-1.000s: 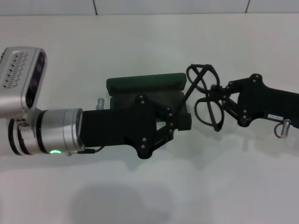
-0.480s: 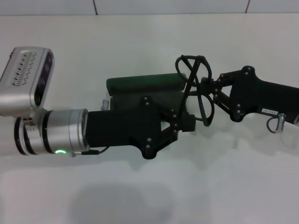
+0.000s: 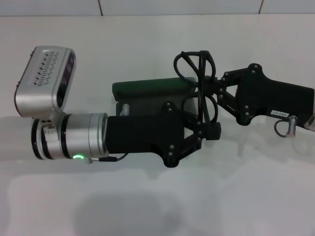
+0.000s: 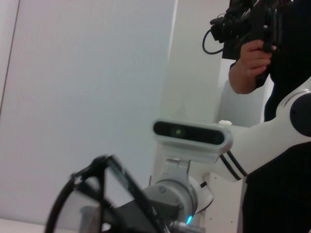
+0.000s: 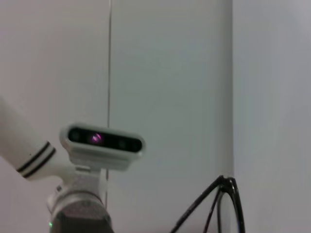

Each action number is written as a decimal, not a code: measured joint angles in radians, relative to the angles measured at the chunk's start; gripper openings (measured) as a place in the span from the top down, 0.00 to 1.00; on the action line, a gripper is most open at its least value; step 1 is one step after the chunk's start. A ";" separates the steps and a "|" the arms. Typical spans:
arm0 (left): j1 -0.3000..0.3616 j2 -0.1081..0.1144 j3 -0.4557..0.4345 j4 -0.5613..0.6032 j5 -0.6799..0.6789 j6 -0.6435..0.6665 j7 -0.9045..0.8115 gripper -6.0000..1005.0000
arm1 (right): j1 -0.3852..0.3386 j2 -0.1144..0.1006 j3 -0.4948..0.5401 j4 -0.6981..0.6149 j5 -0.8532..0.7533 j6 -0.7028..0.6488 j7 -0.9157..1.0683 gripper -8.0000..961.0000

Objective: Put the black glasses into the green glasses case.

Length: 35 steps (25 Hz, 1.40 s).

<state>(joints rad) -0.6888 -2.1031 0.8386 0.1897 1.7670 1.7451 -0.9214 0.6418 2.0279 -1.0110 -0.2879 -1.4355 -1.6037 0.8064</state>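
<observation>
The green glasses case [image 3: 152, 87] lies at the table's centre. Its green lid shows along the far side, and my left arm hides the rest. My right gripper [image 3: 212, 93] reaches in from the right, shut on the black glasses [image 3: 201, 83], which hang upright over the case's right end. My left gripper [image 3: 209, 130] stretches across the case from the left, its fingers drawn together just under the lower lens. Whether it touches the glasses is unclear. The left wrist view has the glasses [image 4: 104, 162] close up, and the right wrist view catches one thin edge of the glasses [image 5: 228, 187].
The white table [image 3: 147, 39] stretches out around the case, with a wall behind it. The left arm's bulky wrist camera [image 3: 47, 81] stands over the table's left side. A person [image 4: 252, 53] holding a device stands behind the robot.
My right gripper has carried the glasses leftward, from beside the case to over its right end. My left arm has slid to the right across the case. The case has stayed put.
</observation>
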 joint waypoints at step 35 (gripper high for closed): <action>-0.008 0.000 0.000 -0.001 -0.006 -0.021 -0.008 0.98 | 0.015 0.000 -0.012 0.024 0.013 -0.114 0.000 0.95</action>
<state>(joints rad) -0.6963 -2.1030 0.8391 0.1886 1.7609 1.7239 -0.9296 0.6572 2.0279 -1.0234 -0.2634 -1.4220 -1.7177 0.8069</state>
